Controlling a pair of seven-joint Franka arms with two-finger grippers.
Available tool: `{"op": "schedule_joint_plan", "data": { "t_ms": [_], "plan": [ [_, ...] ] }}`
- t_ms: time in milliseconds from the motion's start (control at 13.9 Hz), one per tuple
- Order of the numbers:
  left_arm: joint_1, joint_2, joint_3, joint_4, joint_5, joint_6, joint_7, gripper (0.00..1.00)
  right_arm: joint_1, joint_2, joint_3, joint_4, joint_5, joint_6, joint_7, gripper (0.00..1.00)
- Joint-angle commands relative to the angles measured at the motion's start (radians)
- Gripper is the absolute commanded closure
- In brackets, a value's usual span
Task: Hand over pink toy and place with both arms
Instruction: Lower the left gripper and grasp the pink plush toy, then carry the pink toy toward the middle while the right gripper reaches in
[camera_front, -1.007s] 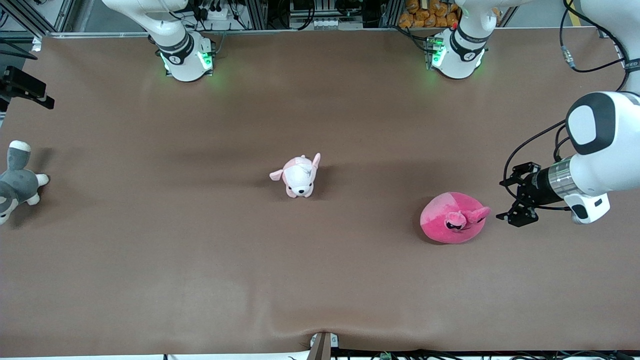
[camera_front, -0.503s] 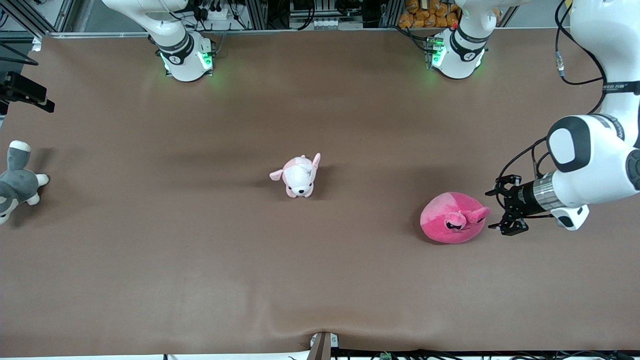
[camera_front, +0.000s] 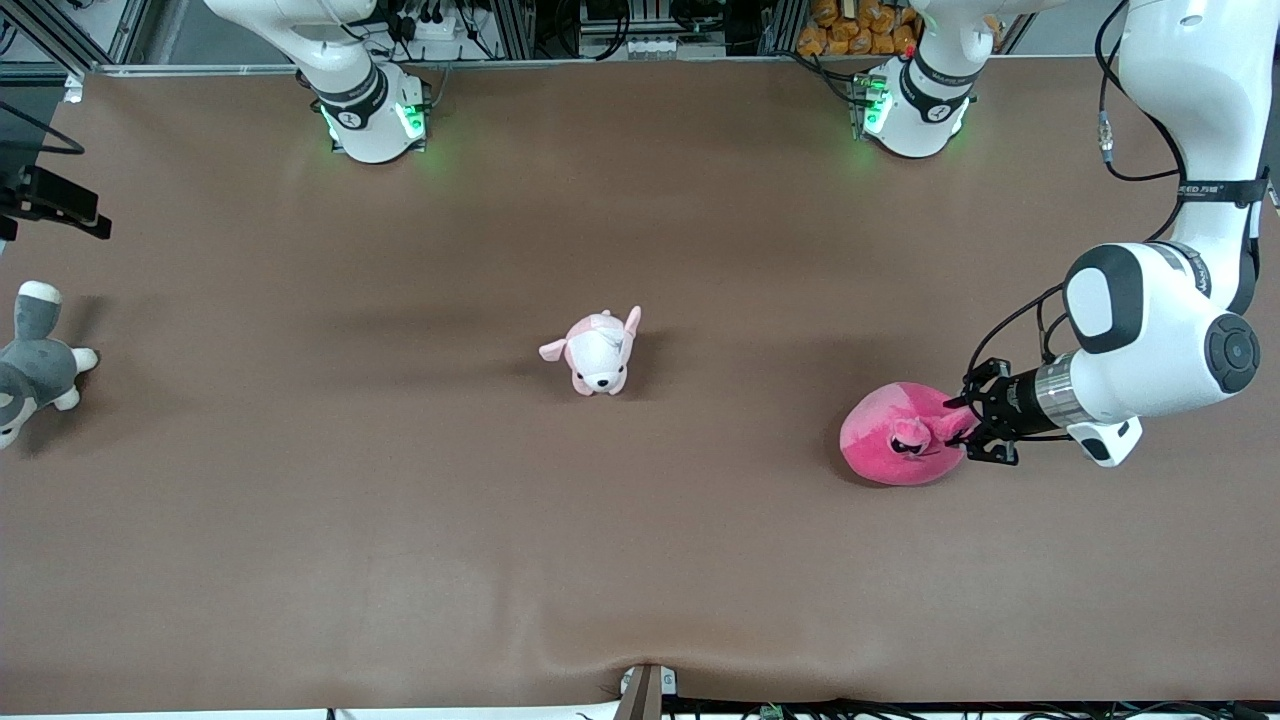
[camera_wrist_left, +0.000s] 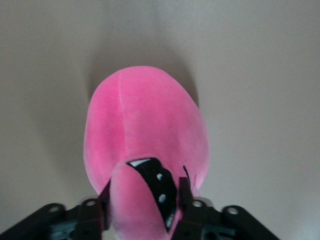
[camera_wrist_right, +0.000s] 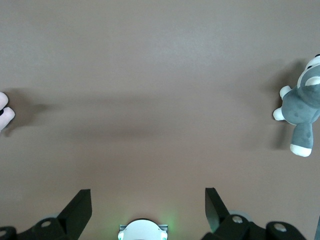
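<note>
The pink toy is a round hot-pink plush that lies on the brown table toward the left arm's end. It fills the middle of the left wrist view. My left gripper is low at the toy's side. Its open fingers straddle a protruding pink part that carries a black eye. My right gripper is open and empty, held high over the right arm's end of the table, and it is moving slowly.
A small pale pink-and-white plush dog sits at the table's middle. A grey-and-white plush animal lies at the right arm's end and also shows in the right wrist view. The two arm bases stand along the table's farthest edge.
My left gripper has moved in toward the pink toy, from a gap beside it to straddling its protruding part. The toys have not moved.
</note>
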Motion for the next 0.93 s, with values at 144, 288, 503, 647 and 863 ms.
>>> {"op": "schedule_joint_plan", "data": {
  "t_ms": [144,288,503,647,863],
  "plan": [
    [-0.004,-0.040,0.000,0.017,-0.018,0.009,-0.023,1.00,-0.045,0.032,0.010,0.010,-0.019,-0.003,-0.003,0.00],
    [-0.007,-0.068,-0.028,0.058,-0.012,0.008,-0.032,1.00,-0.070,0.048,0.010,0.016,-0.003,-0.006,-0.006,0.00],
    [-0.008,-0.117,-0.092,0.135,-0.005,-0.002,-0.124,1.00,-0.044,0.055,0.018,0.027,-0.005,0.001,0.071,0.00],
    [-0.031,-0.168,-0.133,0.153,-0.003,-0.002,-0.205,1.00,-0.003,0.074,0.018,0.057,0.050,0.000,0.182,0.00],
    [-0.119,-0.194,-0.170,0.204,-0.003,-0.002,-0.362,1.00,0.042,0.077,0.018,0.062,0.179,0.003,0.496,0.00]
  ]
}}
